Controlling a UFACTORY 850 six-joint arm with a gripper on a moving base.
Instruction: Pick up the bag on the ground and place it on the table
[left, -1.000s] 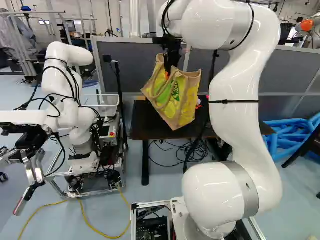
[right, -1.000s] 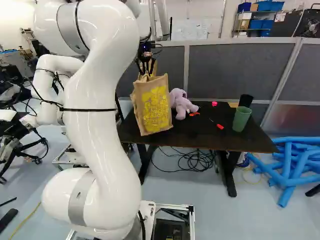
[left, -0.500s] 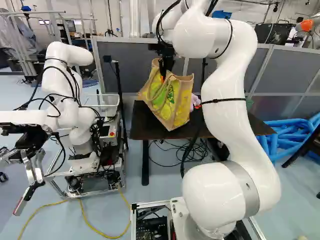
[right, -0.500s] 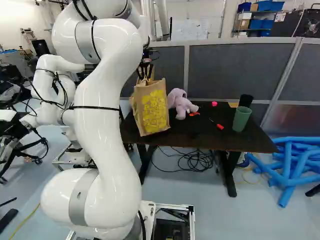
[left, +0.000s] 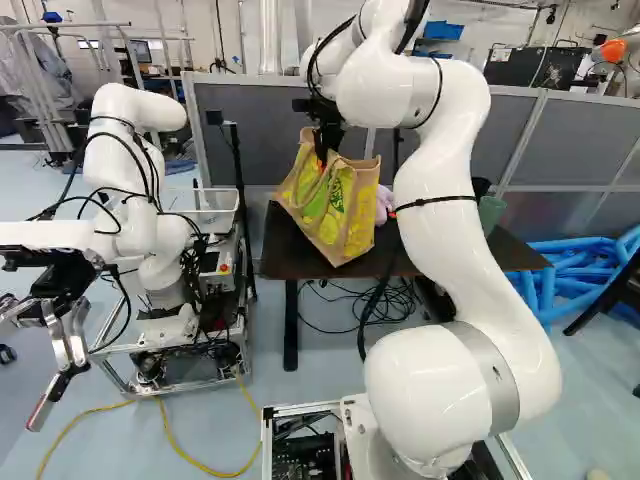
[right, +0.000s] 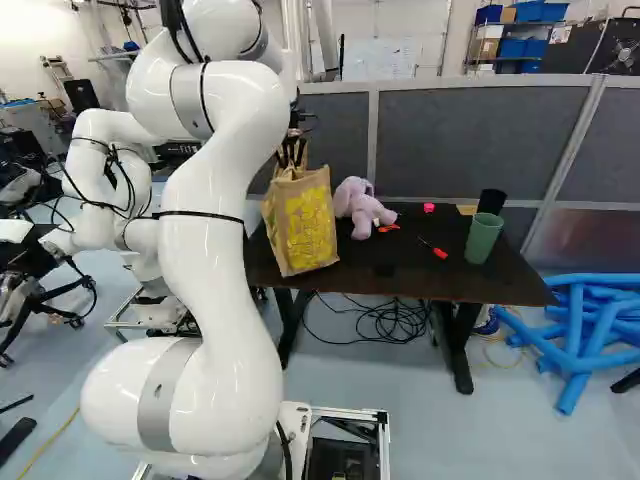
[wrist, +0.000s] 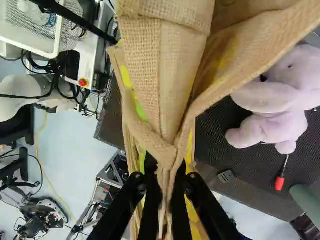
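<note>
Right, I've got the claw (wrist: 164, 182) clamped on the bag (left: 332, 212), its two fingers pinching the gathered burlap at the top from both sides. The body hangs below my grip, tilted in the left base view so that one lower corner points down. What matters now is where that base sits against the table (right: 400, 272): in both base views it shows against the tabletop's left end, close by the front edge, with the plush toy (right: 362, 207) just beside it. I can't tell whether any of the bottom touches the wood. Mine is the only arm on the job, so I'd judge the carry mostly done and the lowering next. I'd bring the bag a little further in from that edge first, short of the toy, then ease down until the base takes the weight; let go too near the rim and it could tip off.
</note>
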